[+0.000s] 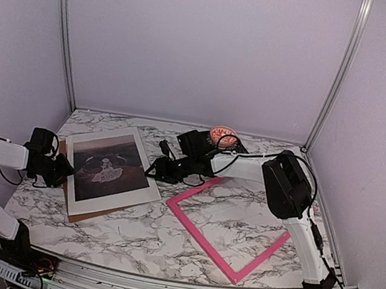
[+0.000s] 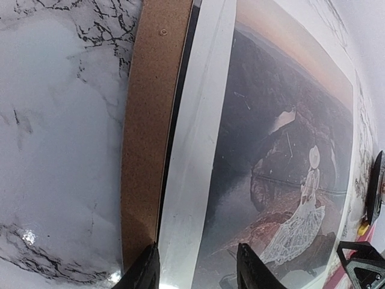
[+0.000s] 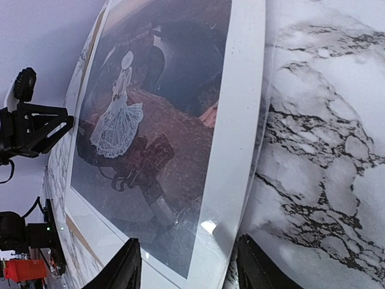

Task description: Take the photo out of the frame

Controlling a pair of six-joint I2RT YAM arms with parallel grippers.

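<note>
Clearance notes. The dark print with white margins [image 1: 113,170] lies flat on a plain brown backing board [image 2: 147,120] at table left. We find the left gripper [image 1: 61,168] at its left edge and the right gripper [image 1: 154,169] at its right edge, both with jaws apart. Those two sides are taken; the near and far edges stand free. The bright pink rectangular frame [image 1: 200,241] lies at table right, bare marble inside it, with the right arm's white forearm [image 1: 244,168] hanging over its far side. Between print and frame an open strip of white marble tabletop [image 1: 143,235] runs to the near edge. A round orange-and-white object [image 1: 222,136] sits by the back wall — behind that arm.
</note>
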